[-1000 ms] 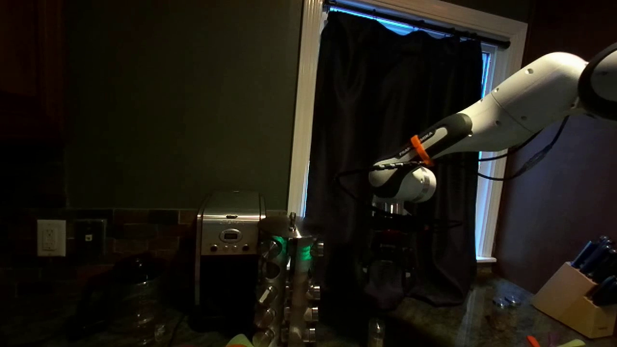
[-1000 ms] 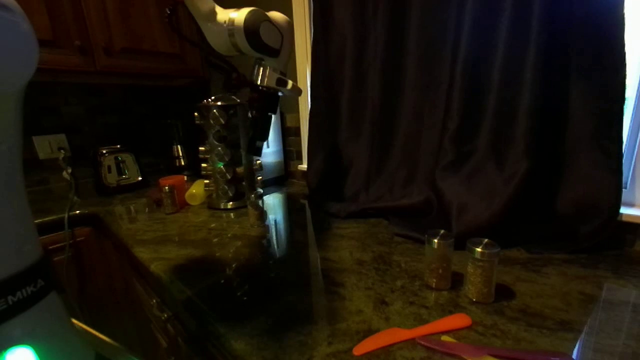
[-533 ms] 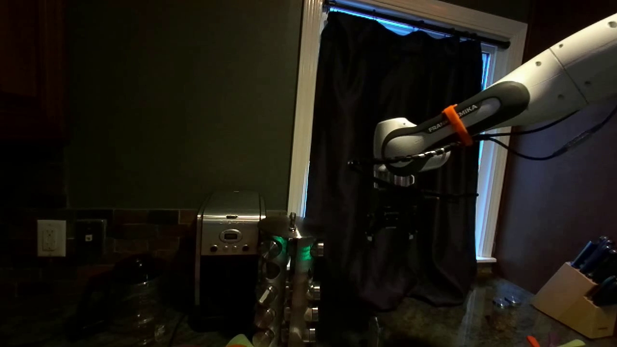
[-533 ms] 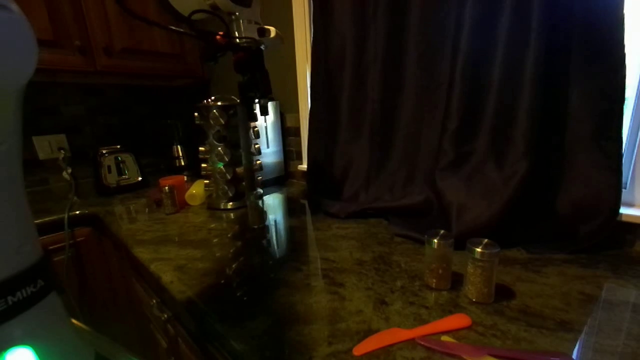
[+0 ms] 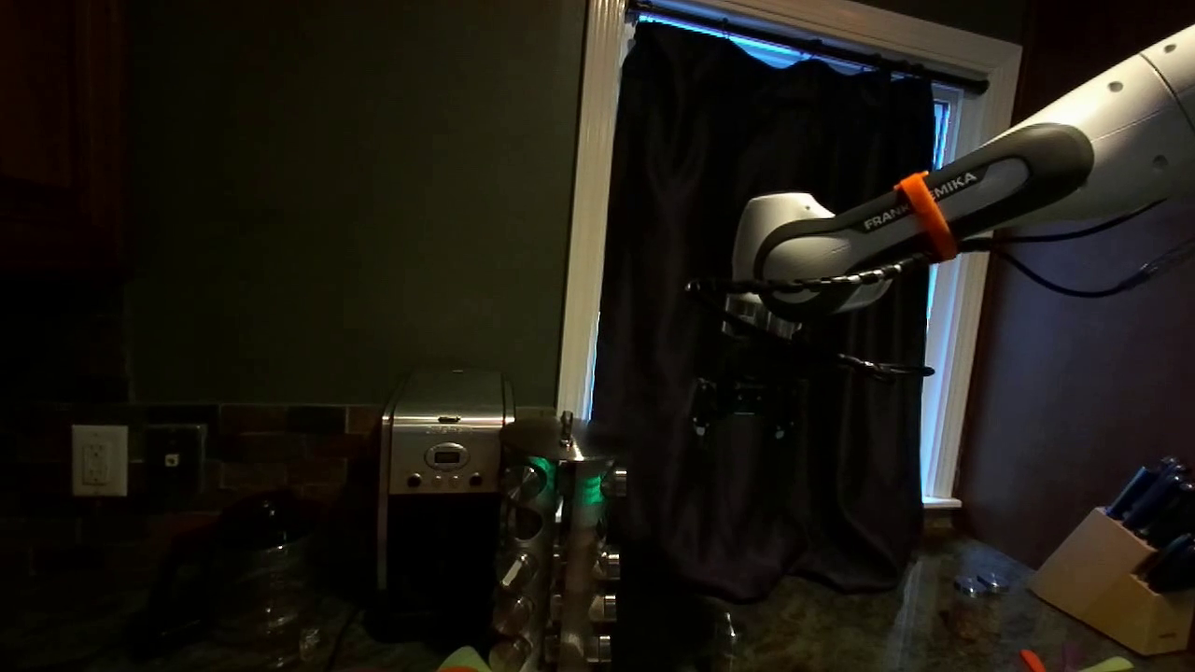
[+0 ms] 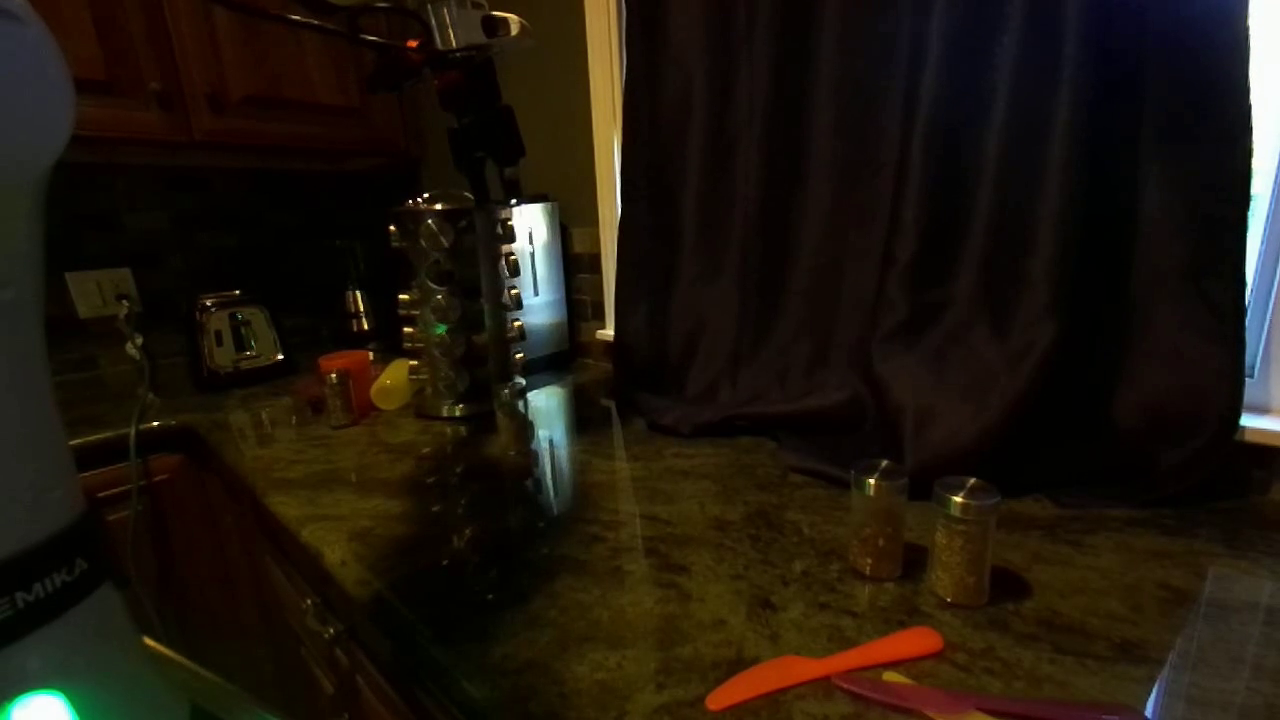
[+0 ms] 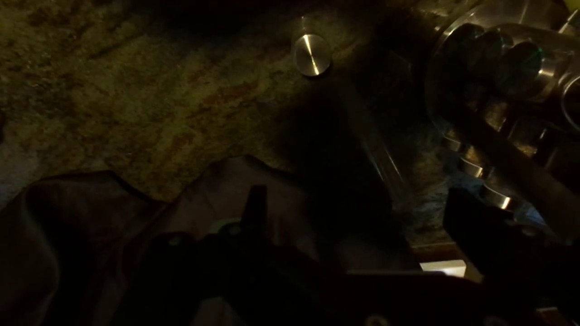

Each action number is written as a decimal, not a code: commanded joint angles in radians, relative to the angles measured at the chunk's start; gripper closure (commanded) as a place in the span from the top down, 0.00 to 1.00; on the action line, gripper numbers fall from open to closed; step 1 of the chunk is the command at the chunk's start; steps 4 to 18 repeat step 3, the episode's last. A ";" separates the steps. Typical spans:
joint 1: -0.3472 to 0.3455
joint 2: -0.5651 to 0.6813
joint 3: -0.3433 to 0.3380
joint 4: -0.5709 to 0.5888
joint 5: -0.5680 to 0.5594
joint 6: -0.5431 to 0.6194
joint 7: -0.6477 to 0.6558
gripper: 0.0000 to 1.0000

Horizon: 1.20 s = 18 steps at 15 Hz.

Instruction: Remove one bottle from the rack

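Note:
The rack is a tall round metal stand with rows of steel-capped bottles lying in it. It shows in both exterior views and at the upper right of the wrist view. One bottle stands upright on the counter beside the rack; its round steel lid shows in the wrist view, and it is faint at the bottom of an exterior view. My gripper is open with nothing between its fingers. In both exterior views it hangs high beside the rack's top, above the counter.
A steel coffee maker stands behind the rack. Two spice jars and an orange knife are on the counter. A toaster, a red cup and a yellow cup are nearby. A dark curtain hangs close.
My gripper has risen well above the standing bottle. In an exterior view it has moved up. The rack and bottle have not visibly moved.

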 commanded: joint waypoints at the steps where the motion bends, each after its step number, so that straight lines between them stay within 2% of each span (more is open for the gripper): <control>1: -0.028 0.000 0.026 0.001 0.009 -0.002 -0.007 1.00; 18: -0.029 0.000 0.026 0.001 0.009 -0.002 -0.007 1.00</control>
